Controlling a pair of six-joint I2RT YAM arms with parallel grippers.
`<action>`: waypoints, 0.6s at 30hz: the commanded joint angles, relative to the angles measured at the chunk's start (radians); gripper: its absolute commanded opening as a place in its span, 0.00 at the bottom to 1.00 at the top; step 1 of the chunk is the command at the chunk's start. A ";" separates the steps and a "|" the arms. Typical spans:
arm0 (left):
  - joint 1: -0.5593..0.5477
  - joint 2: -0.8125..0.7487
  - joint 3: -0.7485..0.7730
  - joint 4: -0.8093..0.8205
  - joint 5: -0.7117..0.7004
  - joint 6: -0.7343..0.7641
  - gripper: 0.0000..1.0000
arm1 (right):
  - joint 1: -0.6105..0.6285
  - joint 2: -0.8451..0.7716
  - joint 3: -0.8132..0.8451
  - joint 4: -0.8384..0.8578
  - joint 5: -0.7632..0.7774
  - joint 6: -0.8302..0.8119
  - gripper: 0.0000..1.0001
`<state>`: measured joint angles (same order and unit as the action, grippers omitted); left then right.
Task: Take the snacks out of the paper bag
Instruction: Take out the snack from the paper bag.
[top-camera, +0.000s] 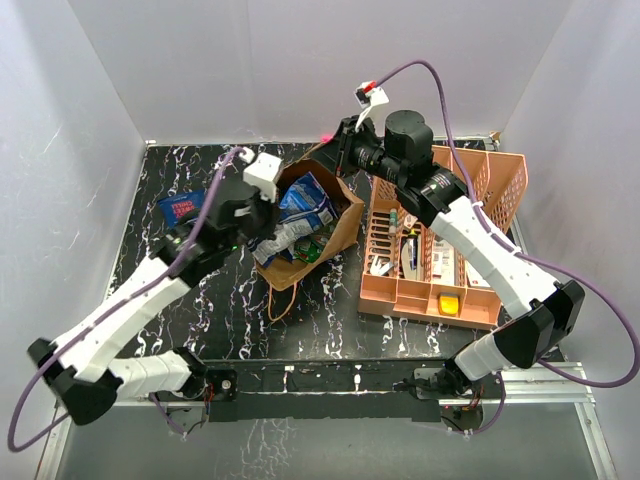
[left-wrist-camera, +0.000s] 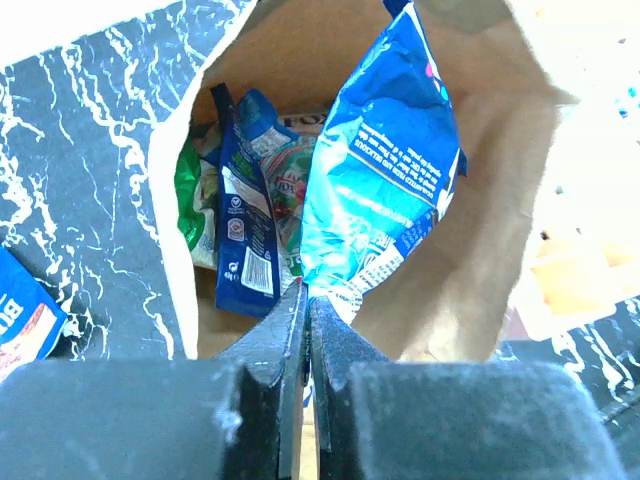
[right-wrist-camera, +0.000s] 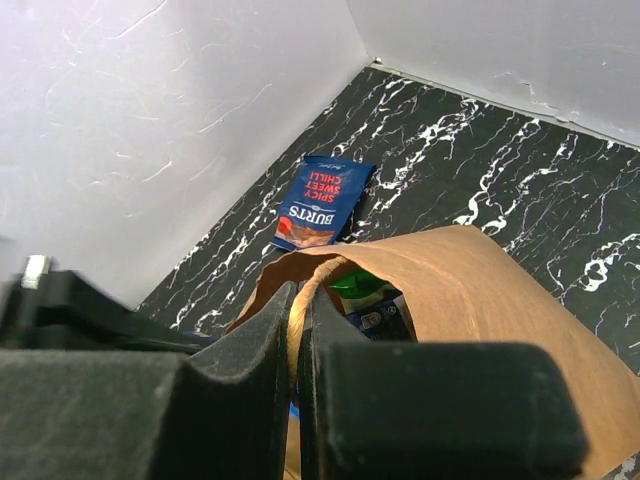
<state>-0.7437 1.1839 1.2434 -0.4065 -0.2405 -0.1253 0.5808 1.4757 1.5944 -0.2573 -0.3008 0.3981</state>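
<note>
The brown paper bag (top-camera: 335, 225) lies tilted with its mouth open toward the left arm. My left gripper (left-wrist-camera: 308, 292) is shut on the bottom edge of a light-blue snack packet (left-wrist-camera: 385, 170), which stands in the bag's mouth (top-camera: 305, 198). Deeper in the bag lie a dark-blue packet (left-wrist-camera: 245, 220) and a green one (left-wrist-camera: 188, 190). My right gripper (right-wrist-camera: 300, 292) is shut on the bag's far rim (top-camera: 335, 150). One blue packet (right-wrist-camera: 322, 203) lies flat on the table, left of the bag (top-camera: 182, 207).
A peach lattice basket (top-camera: 500, 185) with small toiletries stands right of the bag, under the right arm. White walls close the table at the back and on both sides. The bag's handle (top-camera: 283, 300) trails on the marbled black table toward the near edge.
</note>
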 joint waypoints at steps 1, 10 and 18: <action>-0.006 -0.124 0.042 -0.095 0.112 -0.014 0.00 | 0.001 -0.070 -0.005 0.105 0.031 -0.005 0.07; -0.006 -0.292 0.237 -0.229 0.116 -0.059 0.00 | 0.001 -0.089 -0.048 0.130 0.044 -0.005 0.07; -0.007 -0.247 0.569 -0.347 -0.005 -0.035 0.00 | 0.001 -0.105 -0.076 0.146 0.055 -0.007 0.08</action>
<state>-0.7464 0.9131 1.6650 -0.6987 -0.1699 -0.1726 0.5808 1.4384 1.5265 -0.2058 -0.2630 0.3946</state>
